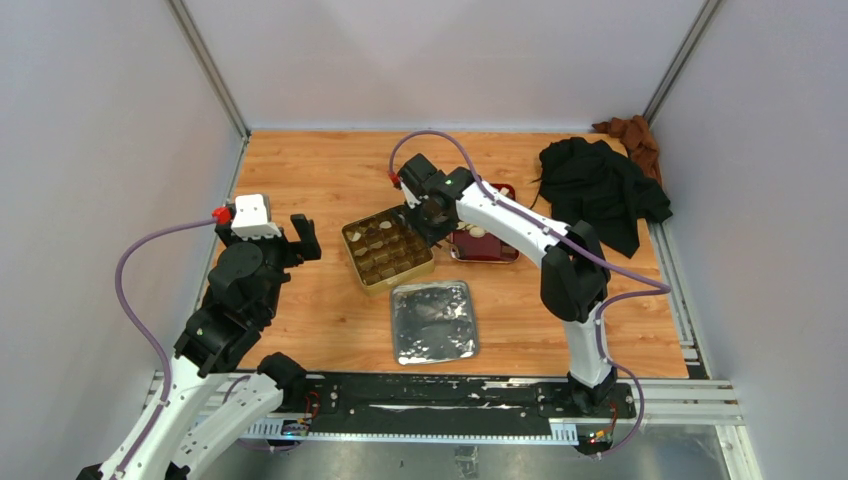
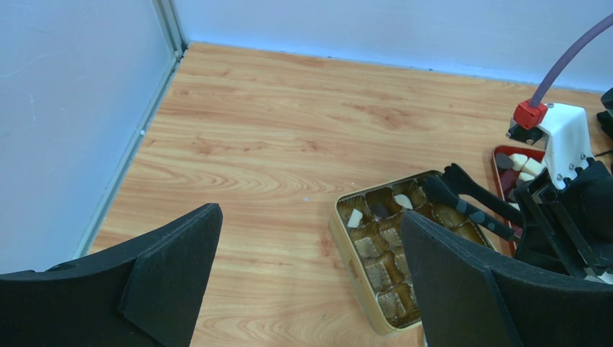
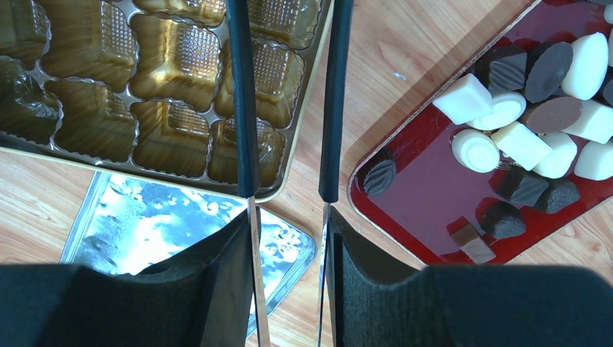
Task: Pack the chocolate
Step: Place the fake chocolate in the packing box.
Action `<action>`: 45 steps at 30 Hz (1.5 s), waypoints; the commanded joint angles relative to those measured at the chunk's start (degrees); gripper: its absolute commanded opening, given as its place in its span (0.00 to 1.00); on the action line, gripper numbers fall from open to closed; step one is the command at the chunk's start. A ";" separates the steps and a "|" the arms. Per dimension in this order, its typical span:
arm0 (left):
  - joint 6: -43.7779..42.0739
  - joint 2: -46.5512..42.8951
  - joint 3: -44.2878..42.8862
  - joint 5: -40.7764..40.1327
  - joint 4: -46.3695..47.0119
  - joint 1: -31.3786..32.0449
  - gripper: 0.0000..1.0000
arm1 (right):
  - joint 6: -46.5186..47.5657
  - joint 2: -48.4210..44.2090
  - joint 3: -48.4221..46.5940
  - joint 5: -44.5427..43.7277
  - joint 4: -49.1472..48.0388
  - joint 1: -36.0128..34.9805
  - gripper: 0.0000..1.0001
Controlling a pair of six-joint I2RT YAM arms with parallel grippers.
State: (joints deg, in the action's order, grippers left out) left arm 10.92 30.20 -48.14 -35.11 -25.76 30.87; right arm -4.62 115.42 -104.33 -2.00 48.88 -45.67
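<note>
- Wooden desk, pale grey walls on three sides.
- Chocolate: most pieces, cream-white and dark brown, lie bunched at one end of the red tray. One dark leaf-shaped piece sits alone by a tray corner.
- A few white and dark pieces sit in the far cells of the gold tin.
- Gold tin lies just left of the red tray, near it but apart. Silver tray lies just beside the tin on its near side.
- Right arm: right jaws hang over the tin's edge on the red-tray side, narrowly apart, nothing between them.
- Left arm: left jaws spread wide and empty, above bare desk left of the tin, well apart from the chocolate.
- Black cloth and brown cloth are heaped in the far right corner.
</note>
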 commanded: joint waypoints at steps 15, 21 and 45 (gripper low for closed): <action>-0.02 -0.60 0.51 -0.22 1.41 -0.31 1.00 | 0.62 -3.28 0.31 -2.22 0.78 -0.74 0.38; -0.02 -0.83 0.51 -0.17 1.41 -0.29 1.00 | 0.39 -7.04 3.45 -3.94 0.77 -0.75 0.37; 0.07 -0.82 0.57 0.18 1.39 -0.29 1.00 | -2.05 -24.56 23.92 -9.59 3.34 3.84 0.37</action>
State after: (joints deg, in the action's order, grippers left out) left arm 10.92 29.82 -48.14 -35.03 -25.76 30.87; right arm -5.37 94.17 -83.20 -9.65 49.65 -43.35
